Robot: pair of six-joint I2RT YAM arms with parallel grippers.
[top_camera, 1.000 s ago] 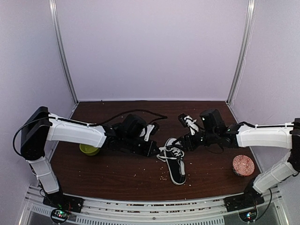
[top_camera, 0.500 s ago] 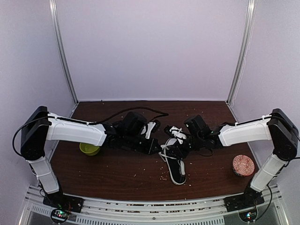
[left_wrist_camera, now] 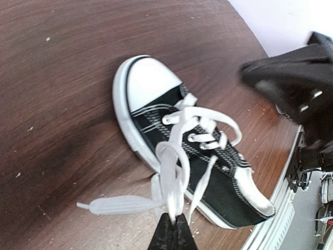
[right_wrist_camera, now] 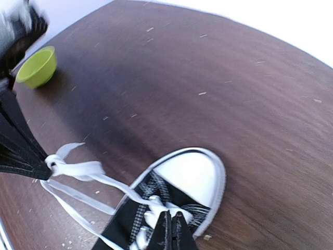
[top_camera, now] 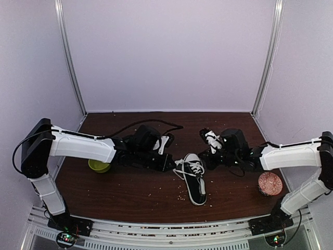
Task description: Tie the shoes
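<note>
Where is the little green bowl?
In the top view, the green bowl sits on the left, partly under the left arm, well left of the sneaker.

sneaker (top_camera: 193, 179) on table (top_camera: 130, 192) centre | bowl (top_camera: 98, 165) to its left — dish (top_camera: 270, 183) to its right

I see a black sneaker (top_camera: 193, 179) with white toe cap (left_wrist_camera: 151, 83), white laces (left_wrist_camera: 174, 172), a dark brown wood-grain bench (top_camera: 130, 192), a lime-green bowl (top_camera: 98, 165), and a pinkish, seemingly speckled dish (top_camera: 270, 183).
</note>
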